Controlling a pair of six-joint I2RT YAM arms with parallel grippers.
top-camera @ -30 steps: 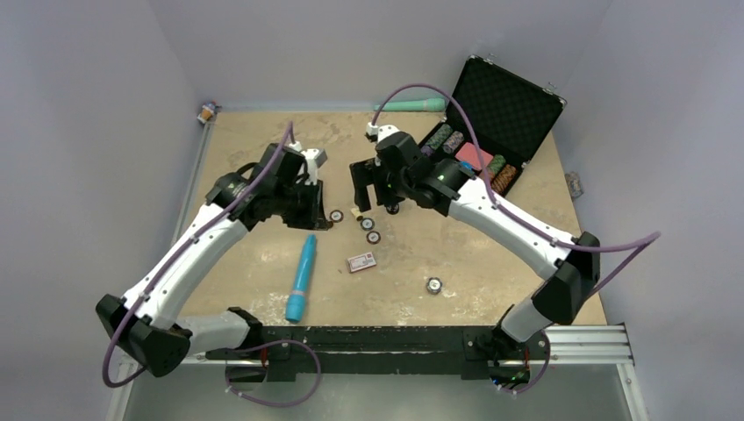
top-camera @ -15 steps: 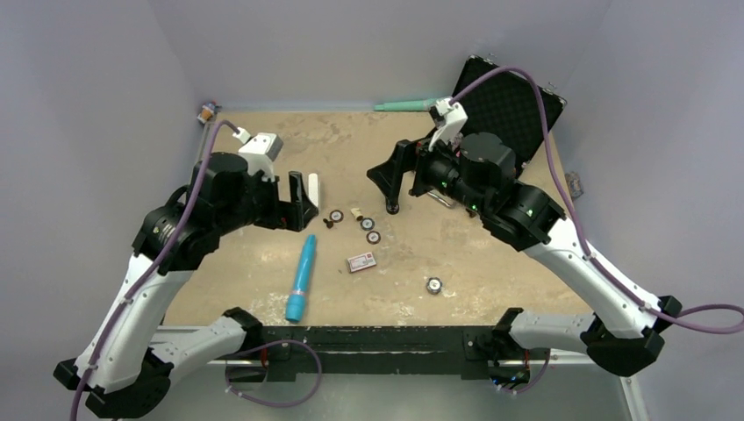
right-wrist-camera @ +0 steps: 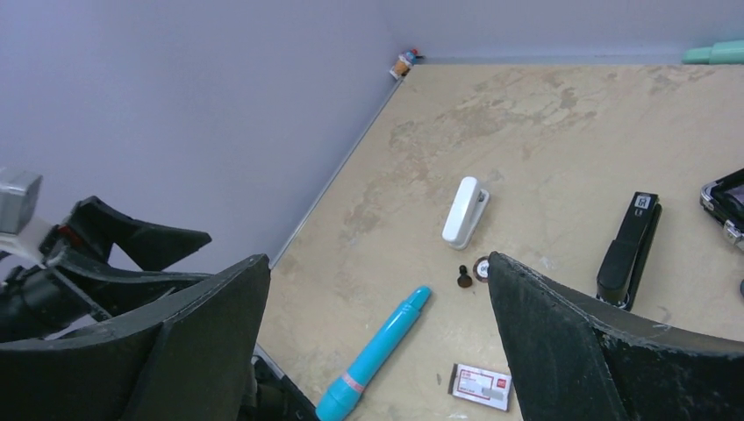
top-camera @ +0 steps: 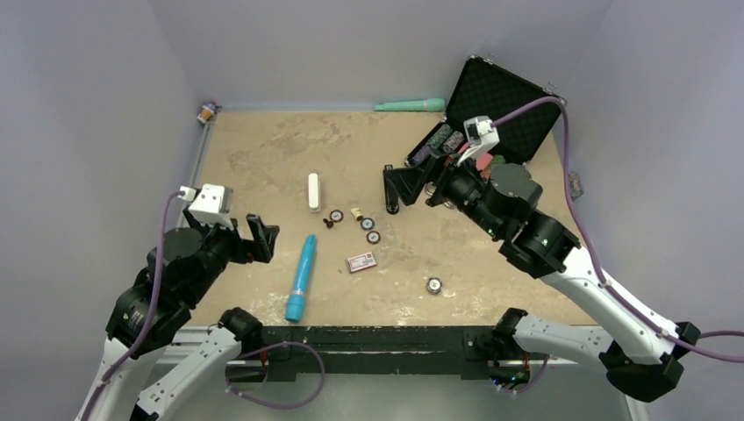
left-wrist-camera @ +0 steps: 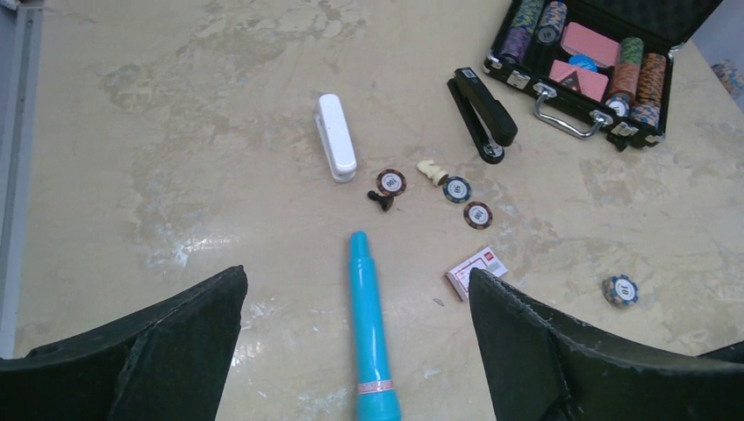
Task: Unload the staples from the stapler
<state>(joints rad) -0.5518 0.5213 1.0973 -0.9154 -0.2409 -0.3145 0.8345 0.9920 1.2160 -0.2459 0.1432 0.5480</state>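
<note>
The black stapler (left-wrist-camera: 482, 114) lies flat on the table beside the open case, its silvery end toward me. It also shows in the right wrist view, where the stapler (right-wrist-camera: 630, 250) rests alone. In the top view most of the stapler shows beside my right gripper (top-camera: 402, 184), which hovers open above it. The right gripper (right-wrist-camera: 377, 259) has nothing between its fingers. My left gripper (top-camera: 261, 235) is open and empty, pulled back near the left front, far from the stapler. Below the left gripper (left-wrist-camera: 358, 276) lies the blue tube.
A white bar-shaped object (top-camera: 313, 191) lies left of centre. The blue tube (top-camera: 300, 277) points toward the front edge. A small red-and-white box (top-camera: 361, 261) and several poker chips (top-camera: 368, 224) lie mid-table. The open black case (top-camera: 504, 105) stands at the back right.
My left gripper opened, left the white object on the table and drew back to the near left. The right arm lifted and swung back to the right, its gripper open.
</note>
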